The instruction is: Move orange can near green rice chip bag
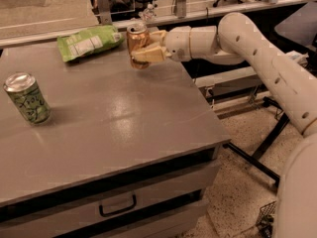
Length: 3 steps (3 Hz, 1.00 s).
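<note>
**Hand.** The hand (144,47) is at the far right corner of the table (124,128), reaching in from the right on the end of the pale arm (257,53). Its two fingers (148,56) are closed on the orange can (135,39), one on the near side and one on the far side. The grip sits on the middle and lower part of the body. The silver top stands clear above the fingers.

**Orange can.** The orange can is upright or nearly so. Its base is a little above the table surface; it hangs in the grip, clear of the table. It is just beside the right end of the bag (89,41), apart from it by a narrow gap.

**Bag.** The bag lies flat along the far edge of the table, white label patch facing up, long side running left to right.

**Other items.** A green can (27,99) stands upright near the left edge of the table, well apart from the bag and the orange can. A drawer with a dark handle (117,207) sits in the table front. A wire basket (265,216) is on the speckled floor at lower right.
</note>
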Motion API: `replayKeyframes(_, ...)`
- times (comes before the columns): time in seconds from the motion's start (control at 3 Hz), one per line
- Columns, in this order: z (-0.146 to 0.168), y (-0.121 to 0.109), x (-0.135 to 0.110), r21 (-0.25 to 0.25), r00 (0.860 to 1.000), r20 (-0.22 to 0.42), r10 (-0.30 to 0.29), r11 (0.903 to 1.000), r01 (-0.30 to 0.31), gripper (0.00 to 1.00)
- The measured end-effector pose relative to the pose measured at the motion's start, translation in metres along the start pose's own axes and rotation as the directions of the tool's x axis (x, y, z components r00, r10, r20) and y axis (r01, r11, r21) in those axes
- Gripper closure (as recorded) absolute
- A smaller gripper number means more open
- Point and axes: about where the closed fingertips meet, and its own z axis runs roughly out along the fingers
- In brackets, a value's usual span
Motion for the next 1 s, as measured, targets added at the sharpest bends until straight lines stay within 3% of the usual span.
replayKeyframes(0.33, 0.017, -0.047, -0.005, 0.083, 0.999, -0.033, -0.008, 0.9965, 0.011, 1.0)
replayKeyframes(1.0, 0.048, -0.084, 0.0, 0.167, 0.997, -0.067, 0.029, 0.9858, -0.018, 1.0)
